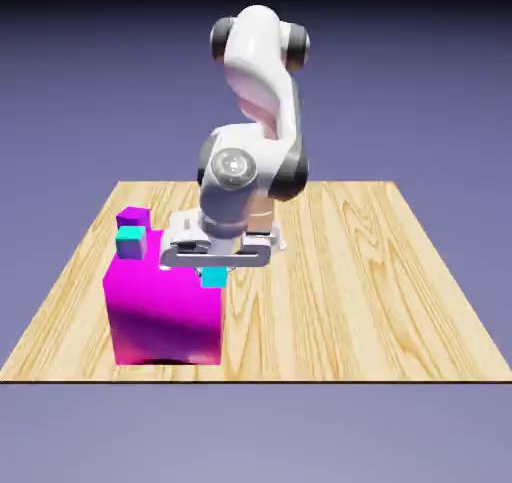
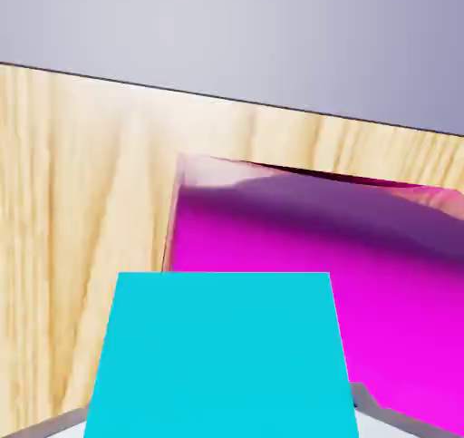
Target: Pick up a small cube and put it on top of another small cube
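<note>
Pincer (image 1: 214,271) is clamping one small cube (image 1: 214,277), carrying it above the magenta block (image 1: 160,316). Pickup looks done; placing is remaining. Other teal cube (image 1: 131,242) is sitting beside the purple cube (image 1: 134,217).

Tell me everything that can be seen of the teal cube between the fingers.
The teal cube is tiny, plain and flat-coloured, with no marks. It sits between the fingers of the gripper, whose grey tips show at its lower corners in the hand view, where it looks large. It hangs level at the upper right edge of the big magenta block; whether it touches the block cannot be told.
</note>
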